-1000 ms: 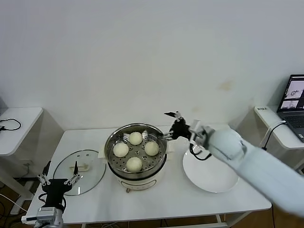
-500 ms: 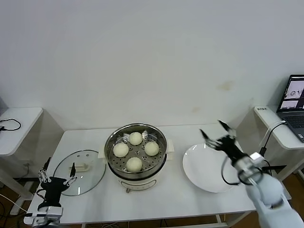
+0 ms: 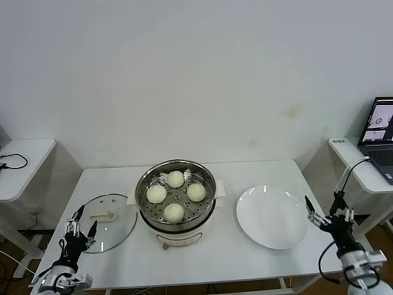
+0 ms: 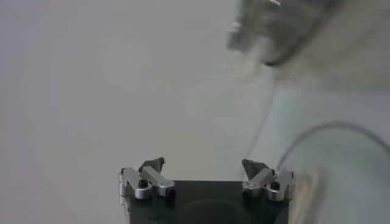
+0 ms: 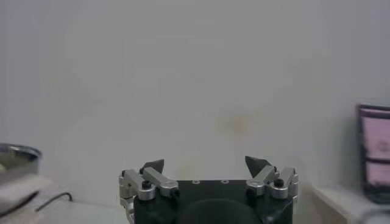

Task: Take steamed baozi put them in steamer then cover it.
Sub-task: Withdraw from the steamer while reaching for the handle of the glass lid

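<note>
left gripper (image 3: 78,227): lower left of the head view, at the near table edge just below the cover; jaws spread wide, nothing held.
right gripper (image 3: 329,219): lower right of the head view, off the near right corner of the table, well apart from the steamer; jaws spread wide, nothing held.
cover (image 3: 103,222): flat on the table (image 3: 245,258), left of centre, beside the steamer; handle (image 3: 101,216) facing up, lying roughly left-right.
plate (image 3: 272,217): right of centre, bare.
steamer (image 3: 175,200): centre of the table, uncovered.
steamed baozi (image 3: 174,212): all four on the perforated tray inside the steamer, in a diamond, apart from each other.
step in hand: loading looks done; covering left, likely a job for the left arm.
approach: come down over the handle with jaws across its short side; close fully on the handle, not on the glass.
lift: raise straight up before travelling right, to clear the steamer's rim.
placement: centre the steel rim over the pot, lower level, release only once seated.
risk: glass lid sliding if nudged; tilted set-down leaving a gap or pressing on the baozi.
</note>
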`<state>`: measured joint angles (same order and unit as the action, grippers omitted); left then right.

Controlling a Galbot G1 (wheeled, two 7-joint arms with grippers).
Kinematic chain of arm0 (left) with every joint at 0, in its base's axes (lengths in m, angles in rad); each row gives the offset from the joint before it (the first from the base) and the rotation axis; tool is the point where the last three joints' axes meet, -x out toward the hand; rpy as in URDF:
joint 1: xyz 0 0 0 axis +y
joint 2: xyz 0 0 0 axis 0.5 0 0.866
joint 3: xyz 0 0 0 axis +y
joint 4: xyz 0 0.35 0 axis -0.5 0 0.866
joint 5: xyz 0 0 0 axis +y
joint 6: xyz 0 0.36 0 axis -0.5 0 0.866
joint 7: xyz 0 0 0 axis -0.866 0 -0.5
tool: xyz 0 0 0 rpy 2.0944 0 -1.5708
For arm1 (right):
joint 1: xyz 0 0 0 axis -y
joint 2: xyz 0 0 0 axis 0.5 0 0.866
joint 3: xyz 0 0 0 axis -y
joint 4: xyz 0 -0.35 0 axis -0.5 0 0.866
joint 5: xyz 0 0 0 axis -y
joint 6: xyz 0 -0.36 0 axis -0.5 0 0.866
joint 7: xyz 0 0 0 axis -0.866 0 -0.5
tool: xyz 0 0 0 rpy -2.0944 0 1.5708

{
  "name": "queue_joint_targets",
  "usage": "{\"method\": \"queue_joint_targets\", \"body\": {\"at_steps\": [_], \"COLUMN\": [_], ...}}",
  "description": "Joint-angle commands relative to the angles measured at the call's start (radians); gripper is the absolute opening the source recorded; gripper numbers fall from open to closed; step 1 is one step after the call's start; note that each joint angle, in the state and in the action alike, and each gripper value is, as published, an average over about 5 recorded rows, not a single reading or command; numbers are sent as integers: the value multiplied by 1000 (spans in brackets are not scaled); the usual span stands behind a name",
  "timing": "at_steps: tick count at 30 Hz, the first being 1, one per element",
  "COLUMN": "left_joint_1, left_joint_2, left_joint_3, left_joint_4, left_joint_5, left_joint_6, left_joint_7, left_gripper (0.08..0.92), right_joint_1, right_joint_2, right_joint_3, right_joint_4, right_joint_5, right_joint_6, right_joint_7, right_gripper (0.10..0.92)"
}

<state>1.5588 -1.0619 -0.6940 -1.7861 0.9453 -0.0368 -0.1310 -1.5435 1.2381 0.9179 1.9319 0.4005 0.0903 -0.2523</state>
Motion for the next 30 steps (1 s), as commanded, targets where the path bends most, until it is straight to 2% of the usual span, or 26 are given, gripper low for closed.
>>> {"method": "queue_joint_targets", "body": {"at_steps": [1,18,30], "left_joint_1": [-159,-345,-351], "left_joint_2": [55,32,24], "left_joint_3": [56,143,155], "left_joint_4": [245,372,392], "left_joint_5": [258,202,201], "left_joint_6": [-28,-33,-31], "left_joint_7": [15,12,26], "left_gripper": [823,823,823], "right_joint_1": [-102,-124,-142], "right_joint_2": [89,138,143], "right_joint_3": [80,73,74], "right_joint_4": [32,68,81], "right_joint_5": [-2,-5,-1], "right_joint_6": [34,25,29], "right_joint_7": [-7,-27,-33], "right_gripper": [823,823,823]}}
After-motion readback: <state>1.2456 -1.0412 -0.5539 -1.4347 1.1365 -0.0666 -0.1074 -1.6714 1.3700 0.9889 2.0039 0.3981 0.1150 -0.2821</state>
